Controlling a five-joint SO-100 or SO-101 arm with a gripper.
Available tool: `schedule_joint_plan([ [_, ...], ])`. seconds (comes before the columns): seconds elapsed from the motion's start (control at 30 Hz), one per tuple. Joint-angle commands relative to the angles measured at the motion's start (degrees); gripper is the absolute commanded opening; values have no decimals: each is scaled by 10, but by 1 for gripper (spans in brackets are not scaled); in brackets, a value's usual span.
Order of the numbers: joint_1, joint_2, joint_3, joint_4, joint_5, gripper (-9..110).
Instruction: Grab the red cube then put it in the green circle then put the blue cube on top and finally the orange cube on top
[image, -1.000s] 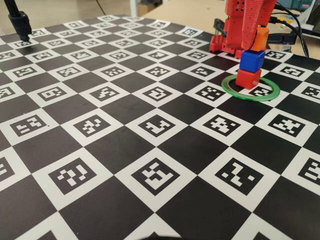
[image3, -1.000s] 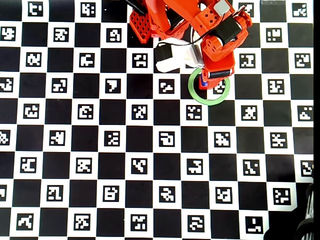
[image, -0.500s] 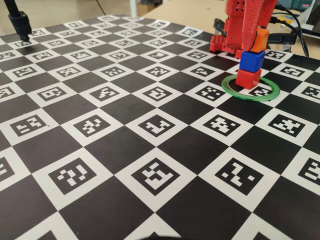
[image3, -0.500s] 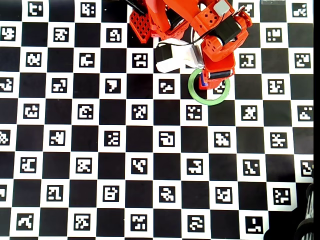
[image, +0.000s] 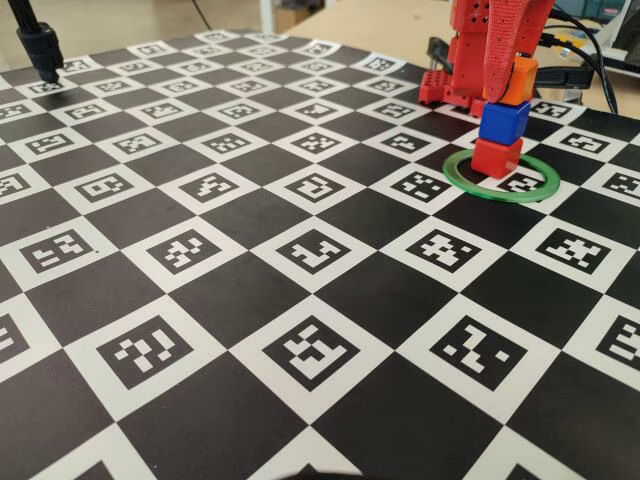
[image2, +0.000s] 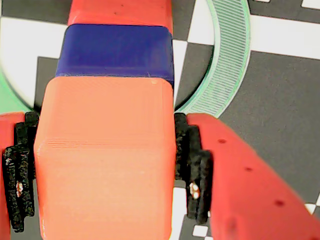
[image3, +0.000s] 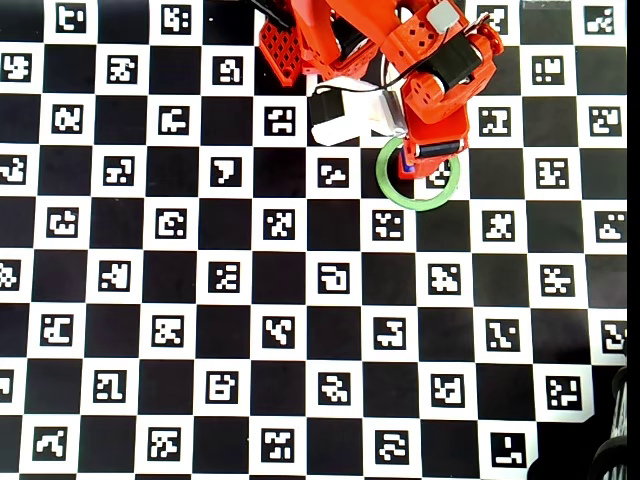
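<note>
The red cube (image: 497, 157) sits inside the green circle (image: 541, 186) with the blue cube (image: 503, 121) stacked on it. The orange cube (image: 519, 80) rests on or just above the blue cube, slightly offset, and my gripper (image: 512, 85) is shut on it from above. In the wrist view the orange cube (image2: 105, 160) fills the space between the black pads (image2: 192, 170), with the blue cube (image2: 115, 52), the red cube (image2: 120, 11) and the ring (image2: 227, 60) beyond. In the overhead view my gripper (image3: 425, 155) hides most of the stack; only bits of the red and blue cubes show inside the ring (image3: 418, 203).
The board is a black-and-white checker of marker squares (image: 310, 350). The red arm base (image: 445, 88) stands just behind the ring, with cables (image: 585, 50) to its right. A black stand (image: 38, 45) rises at the far left corner. A white box (image3: 350, 112) hangs on the arm.
Hardly anything: the gripper with the orange cube has shifted very slightly above the blue cube. The stack and the ring have stayed put.
</note>
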Motion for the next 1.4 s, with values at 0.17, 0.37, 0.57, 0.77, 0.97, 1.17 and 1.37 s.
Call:
schedule_joint_plan([
  [0.17,-1,34,-4,-7,6,5],
  [0.37,-3,33,-2,-10,10,5],
  [0.57,-6,33,-1,-11,11,5],
  [0.77,-6,33,0,-13,13,6],
  [0.97,-8,33,0,-13,12,6],
  [1.17,-10,33,-1,-11,14,6],
  [1.37,-14,33,-7,-2,23,16],
])
